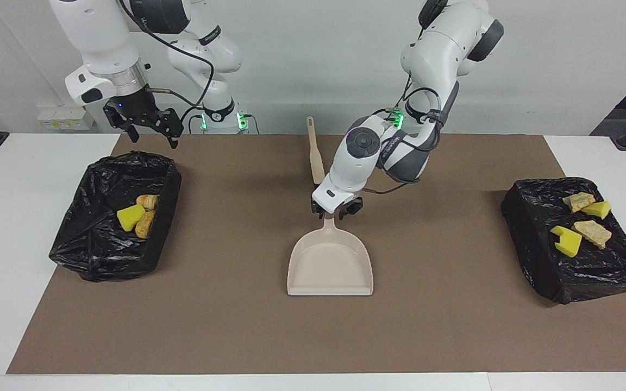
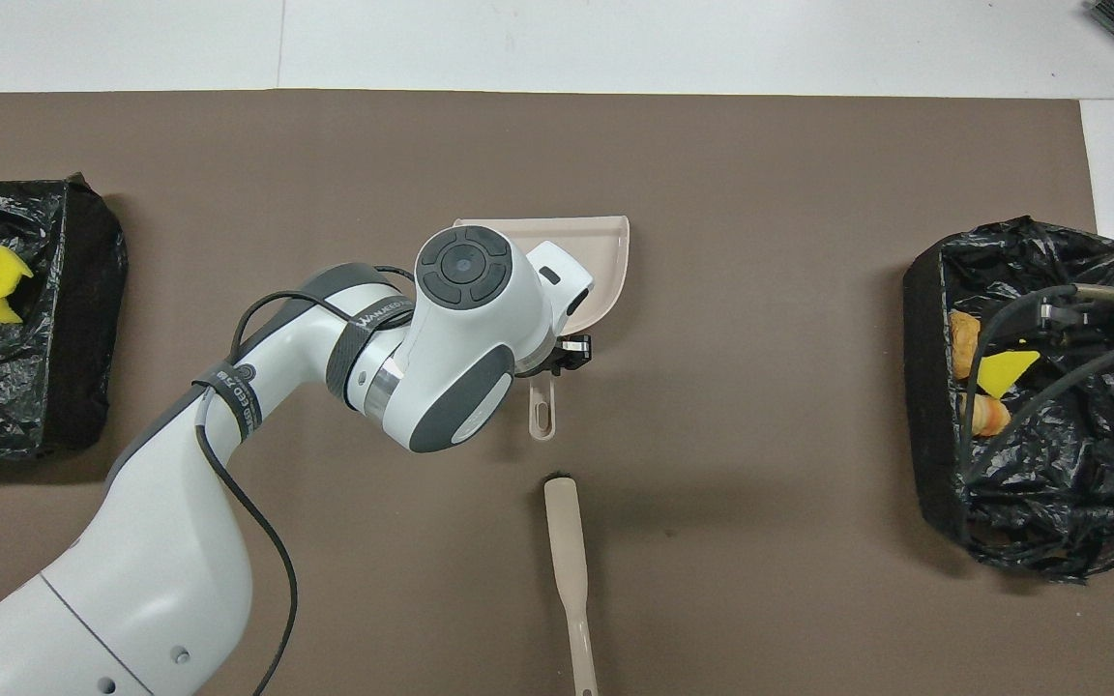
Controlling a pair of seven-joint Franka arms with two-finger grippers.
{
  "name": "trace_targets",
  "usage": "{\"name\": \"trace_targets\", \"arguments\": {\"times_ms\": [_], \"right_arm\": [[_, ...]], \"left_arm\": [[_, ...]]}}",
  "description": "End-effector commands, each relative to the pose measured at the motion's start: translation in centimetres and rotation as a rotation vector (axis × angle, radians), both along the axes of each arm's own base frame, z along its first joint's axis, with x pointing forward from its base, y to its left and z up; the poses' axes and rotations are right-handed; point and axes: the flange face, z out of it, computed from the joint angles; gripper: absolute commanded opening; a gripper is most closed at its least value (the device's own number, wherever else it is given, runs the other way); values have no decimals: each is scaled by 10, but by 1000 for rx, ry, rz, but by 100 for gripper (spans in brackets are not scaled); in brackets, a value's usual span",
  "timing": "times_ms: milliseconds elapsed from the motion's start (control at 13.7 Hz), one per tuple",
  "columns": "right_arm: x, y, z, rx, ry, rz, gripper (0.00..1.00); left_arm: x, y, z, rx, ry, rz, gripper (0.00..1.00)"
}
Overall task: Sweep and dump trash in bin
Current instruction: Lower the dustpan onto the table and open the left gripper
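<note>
Robotics lab: two Franka arms (image 1: 378, 157) mounted at a white table (image 1: 14, 228), brown mat (image 1: 248, 326), plain white wall (image 1: 313, 65), trailing cables, wall sockets (image 1: 57, 118).

Left arm strap (image 2: 375, 316) reads "WANJEED" (partly).
</note>
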Motion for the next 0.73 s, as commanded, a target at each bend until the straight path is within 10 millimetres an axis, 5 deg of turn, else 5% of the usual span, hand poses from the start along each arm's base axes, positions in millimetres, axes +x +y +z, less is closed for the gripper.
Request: {"name": "trace_targets", "arguments": {"times_ms": [0,146,439,659], "right_arm": [[-3,-2,-1,14,0,-2,100],[-6,-8,-1,12,17,0,100],[-9,-8,-1,-3,23,14,100],[-8,-11,-1,-6,31,6,100]], "left_arm": [[3,33,52,54,-41,29,100],[11,66,79,82,-75,-73,100],[34,178,142,182,-125,-179,100],[39,243,183,176,-144,-179,100]]}}
